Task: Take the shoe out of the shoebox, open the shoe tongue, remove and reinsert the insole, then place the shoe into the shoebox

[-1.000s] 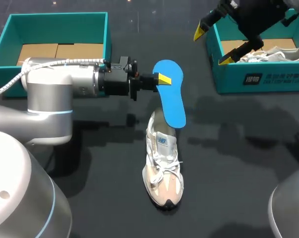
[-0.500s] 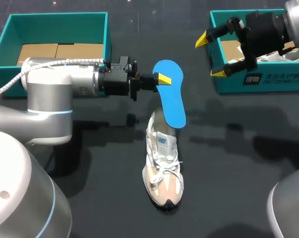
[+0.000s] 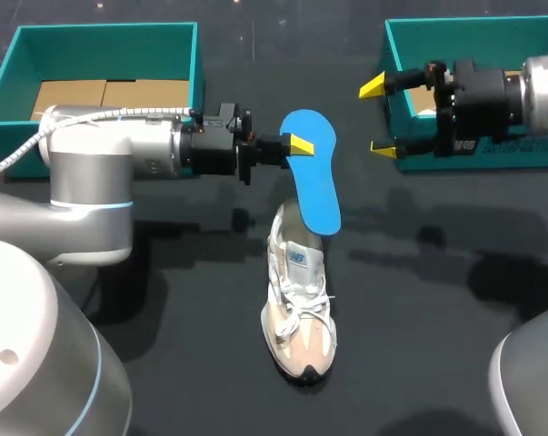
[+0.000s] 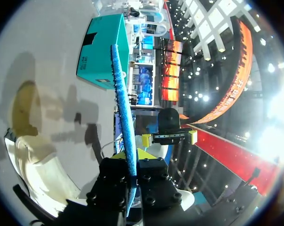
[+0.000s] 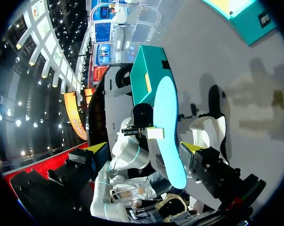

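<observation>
My left gripper is shut on the edge of a blue insole, holding it in the air above the heel of the shoe. The white and beige sneaker lies on the dark table, toe toward the front edge. In the left wrist view the insole stands edge-on between the shut fingers, with the shoe beside it. My right gripper is open to the right of the insole, pointing at it and apart from it. Its own view shows the insole ahead between the wide yellow tips.
A teal shoebox with cardboard inside stands at the back left behind my left arm. A second teal shoebox stands at the back right, partly covered by my right arm.
My right gripper came down from over the right shoebox and turned level, now pointing left at the insole. The left arm, insole and shoe have not moved.
</observation>
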Robot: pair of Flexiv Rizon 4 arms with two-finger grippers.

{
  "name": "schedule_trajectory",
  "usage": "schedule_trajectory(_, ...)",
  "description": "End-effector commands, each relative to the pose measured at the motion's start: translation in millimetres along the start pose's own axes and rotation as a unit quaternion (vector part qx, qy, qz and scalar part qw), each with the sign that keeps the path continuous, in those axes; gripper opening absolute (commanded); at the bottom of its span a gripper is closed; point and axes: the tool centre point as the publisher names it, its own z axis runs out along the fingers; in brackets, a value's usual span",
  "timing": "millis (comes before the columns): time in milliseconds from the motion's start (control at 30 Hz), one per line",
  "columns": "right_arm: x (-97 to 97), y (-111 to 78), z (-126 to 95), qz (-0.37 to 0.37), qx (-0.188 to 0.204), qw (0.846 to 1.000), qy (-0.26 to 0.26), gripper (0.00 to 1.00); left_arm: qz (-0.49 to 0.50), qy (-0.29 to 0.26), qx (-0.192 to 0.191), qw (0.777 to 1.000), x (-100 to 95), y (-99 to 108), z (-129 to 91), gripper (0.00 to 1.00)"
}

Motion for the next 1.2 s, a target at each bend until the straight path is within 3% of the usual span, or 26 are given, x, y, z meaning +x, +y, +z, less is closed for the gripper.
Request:
schedule_trajectory(33, -4.1, -0.5, 1.8, 0.000, 0.000, 1.000, 0.021, 1.00, 0.028, 0.003, 0.005, 1.000, -0.5, -1.2, -1.6, 0.00)
schedule_trajectory(167, -4.7, 0.5, 1.5, -0.003, 0.006, 1.000, 0.022, 1.00, 0.108, 0.013, 0.026, 0.994, 7.1, -6.6, -9.4, 0.00)
schedule_trajectory(267, -4.9, 2.4, 2.1, -0.005, 0.012, 1.000, 0.023, 1.00, 0.215, 0.024, 0.032, 0.976, 17.0, -8.1, -15.1, 0.00)
schedule_trajectory(367, -5.6, 3.7, 2.6, -0.007, 0.019, 0.999, 0.025, 1.00, 0.347, 0.028, 0.015, 0.937, 26.5, -6.4, -18.5, 0.00)
schedule_trajectory(467, -6.4, 4.9, 2.8, -0.007, 0.022, 0.999, 0.028, 1.00, 0.479, 0.016, 0.007, 0.878, 35.7, -7.9, -21.4, 0.00)
schedule_trajectory(533, -7.0, 5.8, 3.0, -0.002, 0.022, 0.999, 0.036, 1.00, 0.526, 0.013, 0.060, 0.848, 42.2, -12.7, -21.2, 0.00)
schedule_trajectory(900, -8.4, 6.0, 2.7, -0.004, 0.025, 0.999, 0.044, 1.00, 0.526, 0.013, 0.060, 0.848, 42.2, -12.7, -21.2, 0.00)
schedule_trajectory(1033, -8.4, 6.0, 2.7, -0.004, 0.025, 0.999, 0.044, 1.00, 0.634, 0.006, 0.075, 0.770, 50.3, -5.8, -26.5, 0.00)
schedule_trajectory(1100, -8.4, 6.0, 2.7, -0.004, 0.025, 0.999, 0.044, 1.00, 0.698, 0.011, 0.074, 0.713, 56.9, 1.6, -30.9, 0.00)
schedule_trajectory(1200, -8.4, 6.0, 2.7, -0.004, 0.025, 0.999, 0.044, 1.00, 0.812, -0.030, 0.096, 0.575, 63.8, 13.6, -35.8, 0.00)
